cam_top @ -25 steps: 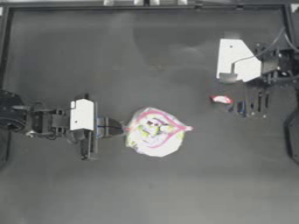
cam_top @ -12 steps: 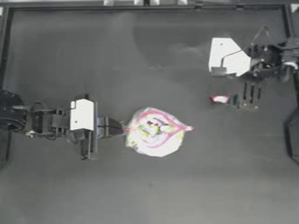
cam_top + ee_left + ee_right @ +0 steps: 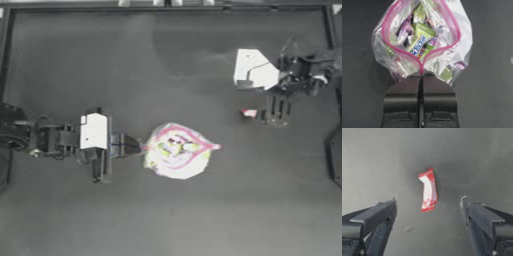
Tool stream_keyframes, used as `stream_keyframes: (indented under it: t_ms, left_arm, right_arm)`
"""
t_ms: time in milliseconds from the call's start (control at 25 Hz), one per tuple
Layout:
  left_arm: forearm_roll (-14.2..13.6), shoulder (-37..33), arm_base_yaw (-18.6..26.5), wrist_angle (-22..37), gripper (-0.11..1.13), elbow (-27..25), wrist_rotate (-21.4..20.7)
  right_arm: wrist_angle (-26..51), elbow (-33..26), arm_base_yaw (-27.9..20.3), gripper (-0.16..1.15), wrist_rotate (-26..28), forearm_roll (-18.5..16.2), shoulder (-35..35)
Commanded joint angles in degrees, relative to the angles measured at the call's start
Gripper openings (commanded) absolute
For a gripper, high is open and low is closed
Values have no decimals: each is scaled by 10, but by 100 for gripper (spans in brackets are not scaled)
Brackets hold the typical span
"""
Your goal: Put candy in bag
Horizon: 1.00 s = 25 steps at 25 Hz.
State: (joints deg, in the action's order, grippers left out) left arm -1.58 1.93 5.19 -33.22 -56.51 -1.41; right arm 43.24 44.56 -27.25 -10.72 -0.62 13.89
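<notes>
The candy (image 3: 428,190) lay on the surface just ahead of the wide-spread right hand (image 3: 428,210), its long side pointing away between the jaws, while the left hand (image 3: 421,82) pinched the rim of the open bag (image 3: 177,152)

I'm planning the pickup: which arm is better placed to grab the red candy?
The right. Its gripper is open with the candy lying on the table between the jaws. The left gripper is shut on the bag's rim, holding it open.
</notes>
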Motion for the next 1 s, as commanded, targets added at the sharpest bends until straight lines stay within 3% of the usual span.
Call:
stream_keyframes:
  t_ms: [40, 1000]
  left_arm:
    - [-1, -11, 0, -4, 3, 10, 0]
    - [-1, -8, 1, -4, 3, 10, -1]
  right_arm:
    - [-21, 2, -1, 101, -1, -1, -6]
    - [-91, 14, -18, 101, -6, -11, -104]
